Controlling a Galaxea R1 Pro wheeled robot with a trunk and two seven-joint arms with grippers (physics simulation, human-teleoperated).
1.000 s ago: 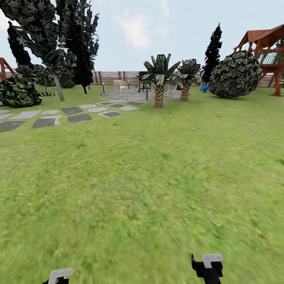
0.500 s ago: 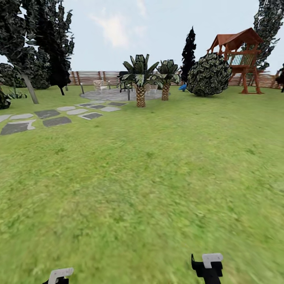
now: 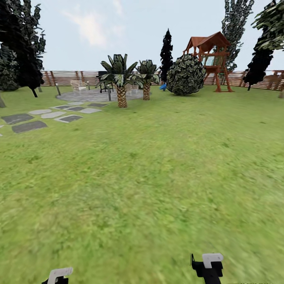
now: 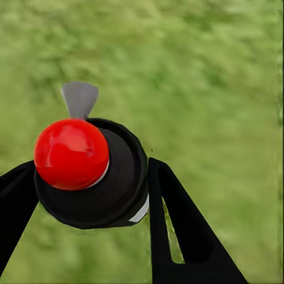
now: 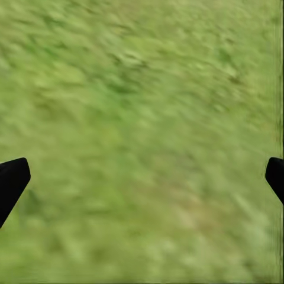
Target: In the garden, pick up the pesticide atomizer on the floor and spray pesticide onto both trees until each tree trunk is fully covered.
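Observation:
In the left wrist view my left gripper (image 4: 92,198) is shut on the pesticide atomizer (image 4: 71,154), a dark bottle with a round red top, held over grass. The right gripper (image 5: 142,177) is open, its black fingertips far apart with only lawn between them. Both grippers peek in at the bottom of the head view, left (image 3: 59,274) and right (image 3: 208,266). The garden lawn (image 3: 157,165) stretches ahead. A leafy crown (image 3: 272,19) with a pale trunk base (image 3: 281,94) stands at the far right edge. Another pale trunk (image 3: 1,101) shows at the far left edge.
Grey stepping stones (image 3: 29,125) lead to a round concrete paving (image 3: 88,95) at the back left. Two palms (image 3: 121,85) stand by it. A round bush (image 3: 186,75), a wooden playset (image 3: 211,59) and a slat fence (image 3: 63,77) line the back.
The whole head view has swung to the right, so the palms, bush and playset sit further left in the picture. Both grippers hold the same place and state.

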